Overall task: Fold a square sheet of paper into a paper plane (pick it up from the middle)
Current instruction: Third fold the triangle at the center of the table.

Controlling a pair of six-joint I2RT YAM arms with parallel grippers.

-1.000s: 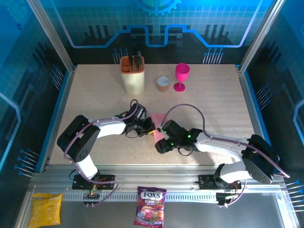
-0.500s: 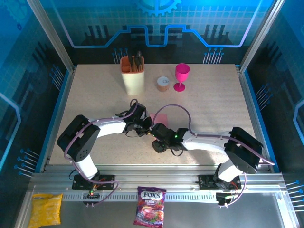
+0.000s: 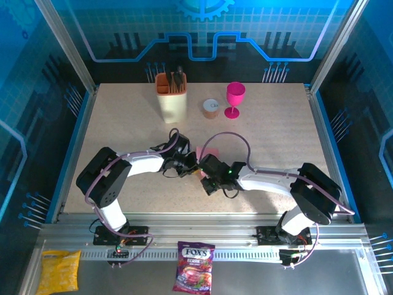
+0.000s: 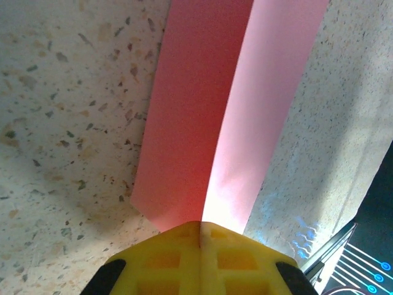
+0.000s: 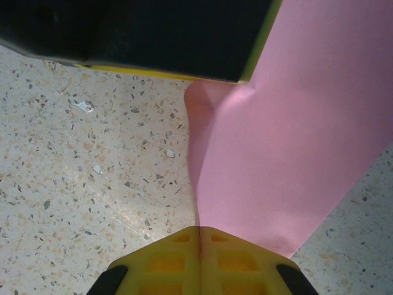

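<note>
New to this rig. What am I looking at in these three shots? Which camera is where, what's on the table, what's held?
Two small robot arms are bolted at the near edge of a speckled table. The wide picture comes from a fixed camera above and behind them, so the left arm is on the left and the right arm on the right. The two close-ups come from a camera on each wrist, looking along its own yellow fingers.

Mid-table, both arms meet at a pink paper. The left fingers are shut on one end, where a lengthwise crease shows. The right fingers are shut on another edge.

At the far side stand a utensil cup, a small round tub and a magenta goblet. A candy bag and a yellow bag lie in front of the bases.
</note>
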